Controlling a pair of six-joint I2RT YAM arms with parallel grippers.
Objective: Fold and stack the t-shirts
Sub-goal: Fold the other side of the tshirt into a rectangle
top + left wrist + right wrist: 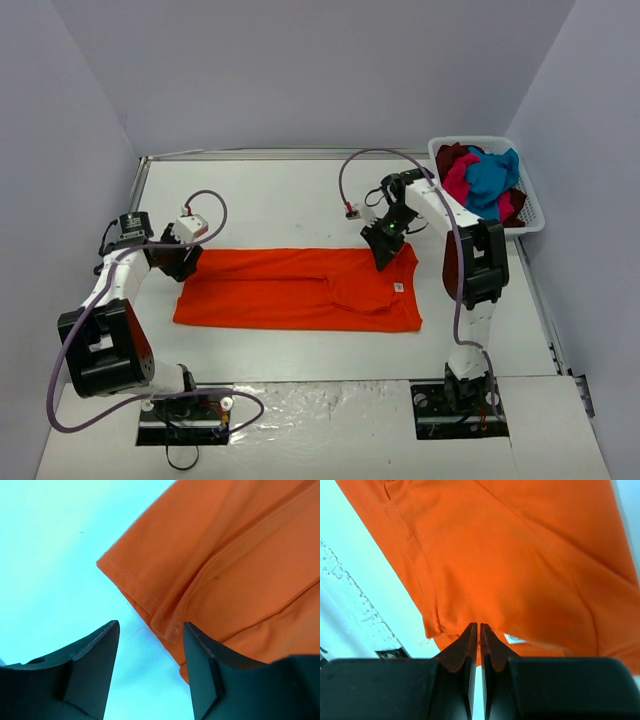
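A bright orange t-shirt (pixel 300 290) lies folded into a long band across the middle of the table, its small white tag (pixel 397 287) near the right end. My left gripper (pixel 185 262) is at the band's upper left corner. In the left wrist view its fingers (pixel 150 625) stand open, with the hemmed corner of the orange cloth (pixel 165 625) lying loose on the table just ahead of them. My right gripper (pixel 383 250) sits above the top edge near the right end. In the right wrist view it (pixel 479 626) is shut, empty, just above the orange cloth (pixel 520 570).
A white plastic basket (pixel 535 205) stands at the back right holding teal-blue (pixel 492 175), magenta-pink (pixel 460 180) and dark red (pixel 450 155) shirts. A dark red reflection (pixel 450 265) shows on the right arm. Grey walls close in on both sides.
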